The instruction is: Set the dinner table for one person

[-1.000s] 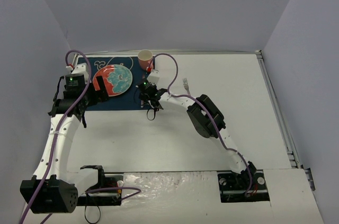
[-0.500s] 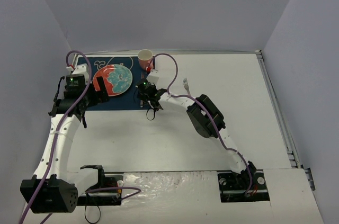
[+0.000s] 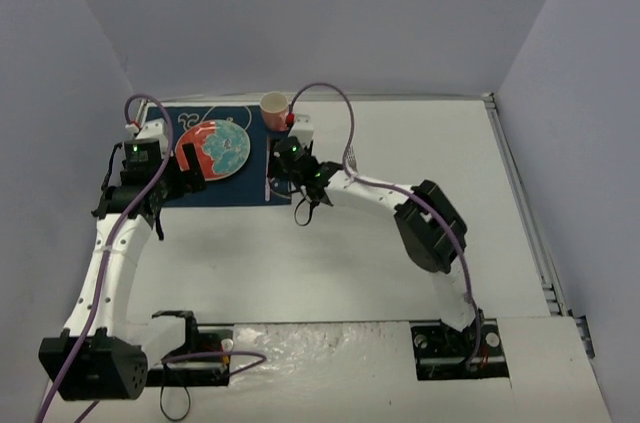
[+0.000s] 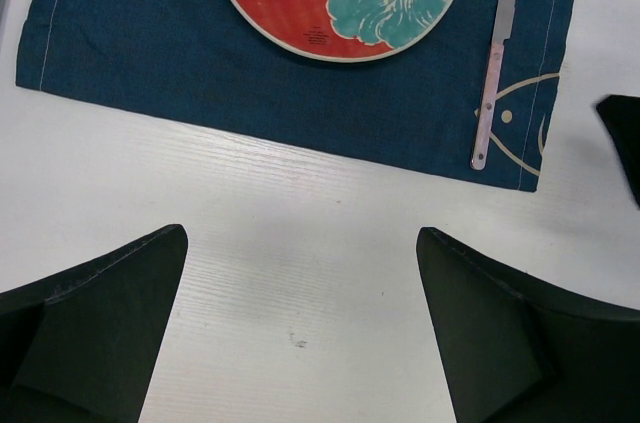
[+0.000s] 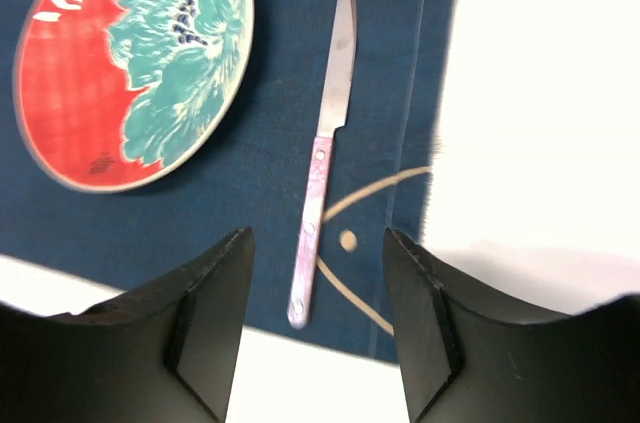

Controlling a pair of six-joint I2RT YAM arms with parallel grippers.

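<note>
The white dinner table (image 3: 470, 153) holds a dark blue placemat (image 3: 170, 123) at the far left. On the mat lie a red and teal plate (image 3: 213, 150) and, by its right edge, a pink-handled knife (image 3: 268, 176). A pink cup (image 3: 274, 110) stands at the mat's far right corner. A fork (image 3: 350, 156) lies on the bare table to the right. My right gripper (image 5: 318, 238) is open and empty above the knife's handle end (image 5: 310, 233). My left gripper (image 4: 300, 238) is open and empty over bare table just in front of the placemat (image 4: 200, 93).
Grey walls close in the table at the back and both sides. The right arm's links (image 3: 425, 228) reach across the table's middle. The right gripper's dark edge (image 4: 622, 143) shows right of the knife (image 4: 495, 73) in the left wrist view.
My right gripper has shifted right and a little farther back, and its elbow has swung right. The knife now shows lying uncovered on the mat. The left arm has not moved.
</note>
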